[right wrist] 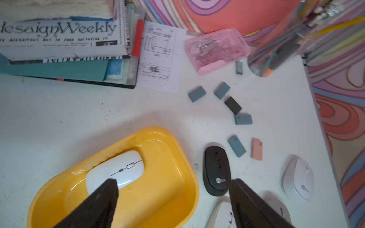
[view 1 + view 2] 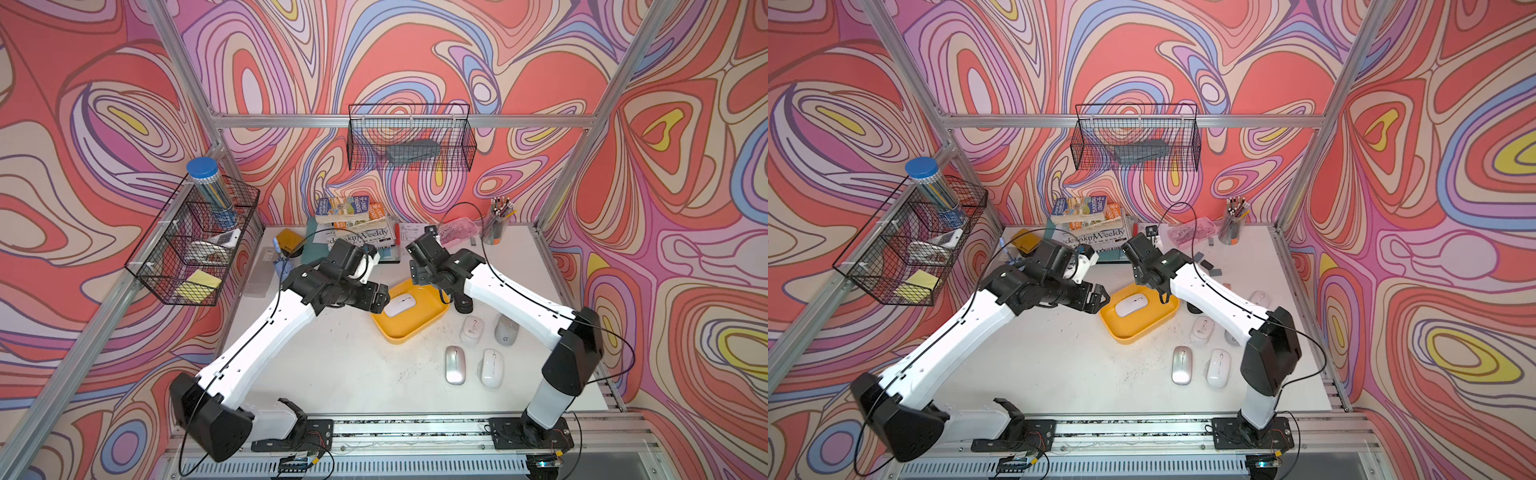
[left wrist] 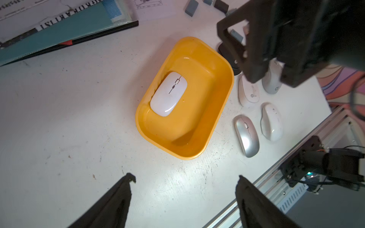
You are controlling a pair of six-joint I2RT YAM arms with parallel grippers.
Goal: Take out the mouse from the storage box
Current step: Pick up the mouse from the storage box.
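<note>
The left gripper hangs with its jaws apart over bare white table, just short of the storage box, holding nothing. The white mouse lies inside the box, pressed against the wall on that side, the rest of the floor free. The right gripper, jaws spread and empty, straddles the box's opposite rim, beside the black mouse.

The storage box is plain yellow, and the mouse in it glossy white with a thin dark centre line. The table is white, scuffed with dark specks. The walls swirl in coral, lilac, blue, cream and yellow bands.
</note>
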